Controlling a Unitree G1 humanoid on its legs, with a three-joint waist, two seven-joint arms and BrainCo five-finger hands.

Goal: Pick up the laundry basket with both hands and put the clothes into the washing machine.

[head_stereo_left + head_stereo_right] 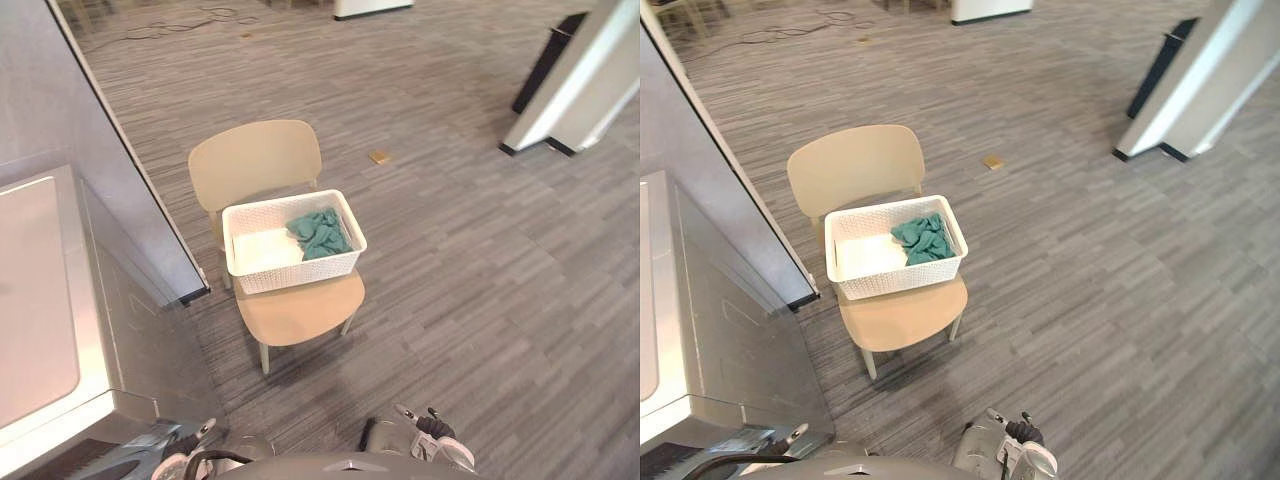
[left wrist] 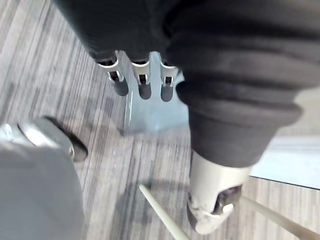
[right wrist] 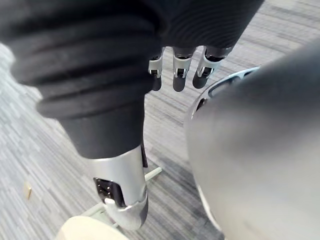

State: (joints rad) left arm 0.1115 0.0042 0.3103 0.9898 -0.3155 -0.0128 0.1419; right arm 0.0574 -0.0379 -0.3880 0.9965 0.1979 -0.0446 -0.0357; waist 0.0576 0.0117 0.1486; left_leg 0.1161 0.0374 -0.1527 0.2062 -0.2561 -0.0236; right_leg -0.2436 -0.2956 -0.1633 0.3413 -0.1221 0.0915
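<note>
Hanging low, the left hand [image 2: 144, 85] and right hand [image 3: 176, 75] are showing straight, relaxed fingers in their wrist views, holding nothing. Head views are showing the white laundry basket [image 1: 290, 268] sitting at the chair [image 1: 255, 160] seat's back edge, green clothes [image 1: 320, 233] lying at its right end, and the washing machine [image 1: 45, 300] standing left.

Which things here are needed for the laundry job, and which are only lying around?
For the job: laundry basket, green clothes in it, washing machine, left hand and right hand, both open and empty.
Only lying around: beige chair under the basket, small tan piece past the chair.
</note>
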